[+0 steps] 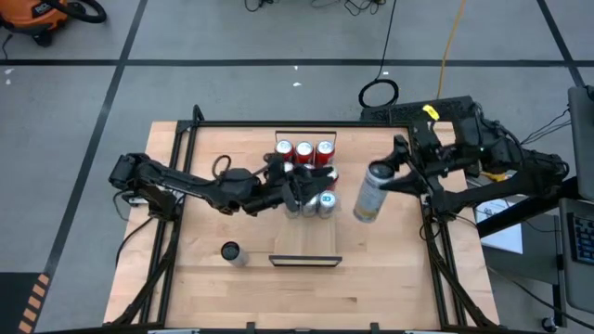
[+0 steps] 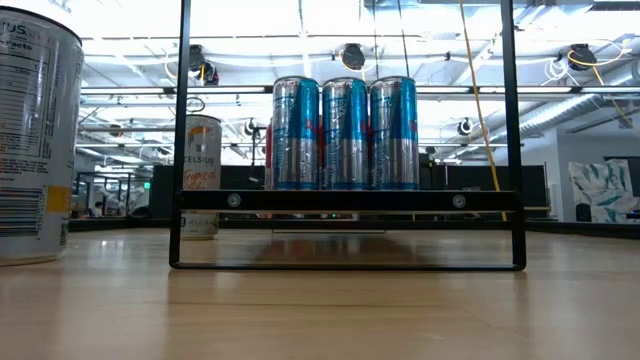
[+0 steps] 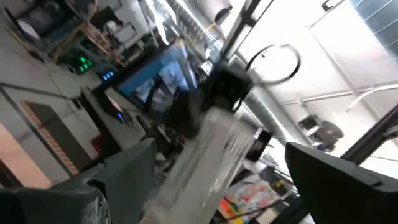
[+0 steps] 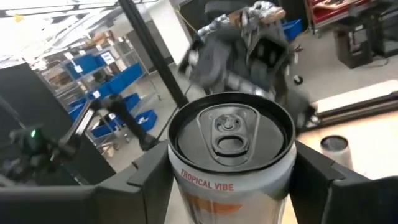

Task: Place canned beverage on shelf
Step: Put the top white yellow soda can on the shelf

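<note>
The shelf (image 1: 306,239) is a narrow light-wood board lying mid-table. Three red-topped cans (image 1: 304,148) stand at its far end, and three silver-topped cans (image 1: 311,204) stand in a row nearer. In the low view the blue-and-silver cans (image 2: 345,135) rest on their bases above the shelf's dark edge (image 2: 345,200). My left gripper (image 1: 314,186) hovers open over the silver-topped row, holding nothing (image 3: 217,186). My right gripper (image 1: 397,176) is shut on a white canned beverage (image 1: 371,192), right of the shelf. My right gripper pinches the white can's side wall just below its top rim (image 4: 186,168), one finger (image 4: 323,180) on either side. The fingers come level from the table's right and lie across the can. The can hangs lifted clear of the table, its top tipped toward the far right.
A dark-topped can (image 1: 230,252) stands on the table left of the shelf's near end and looms large in the low view (image 2: 30,130). A white Celsius can (image 2: 200,175) shows behind the black frame (image 2: 182,130). Black rails (image 1: 172,232) run along the tabletop's sides.
</note>
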Tool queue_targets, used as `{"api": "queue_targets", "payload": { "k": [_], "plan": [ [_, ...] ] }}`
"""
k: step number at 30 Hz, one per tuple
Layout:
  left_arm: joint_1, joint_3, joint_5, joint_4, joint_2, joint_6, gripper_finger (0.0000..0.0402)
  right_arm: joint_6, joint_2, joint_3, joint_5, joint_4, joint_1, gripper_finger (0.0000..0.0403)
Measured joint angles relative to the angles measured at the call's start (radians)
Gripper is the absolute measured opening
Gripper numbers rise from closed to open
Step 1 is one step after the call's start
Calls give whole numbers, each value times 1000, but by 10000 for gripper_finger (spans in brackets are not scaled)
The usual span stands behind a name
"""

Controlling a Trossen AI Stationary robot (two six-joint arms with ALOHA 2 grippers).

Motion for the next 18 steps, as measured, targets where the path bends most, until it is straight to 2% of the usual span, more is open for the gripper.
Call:
{"api": "queue_targets", "payload": {
  "k": [5,10,15,18],
  "plan": [
    [0,0,-34,-105,-82,34,359,24,-90,-155,71,30,49,216],
    [-12,0,-52,-188,-150,39,359,22,-164,-362,133,199,103,217],
    [-42,0,-79,-240,-186,62,359,20,-167,-539,195,348,154,217],
    [-55,0,-89,-271,-197,59,359,18,-149,-600,241,416,198,217]
  ]
}}
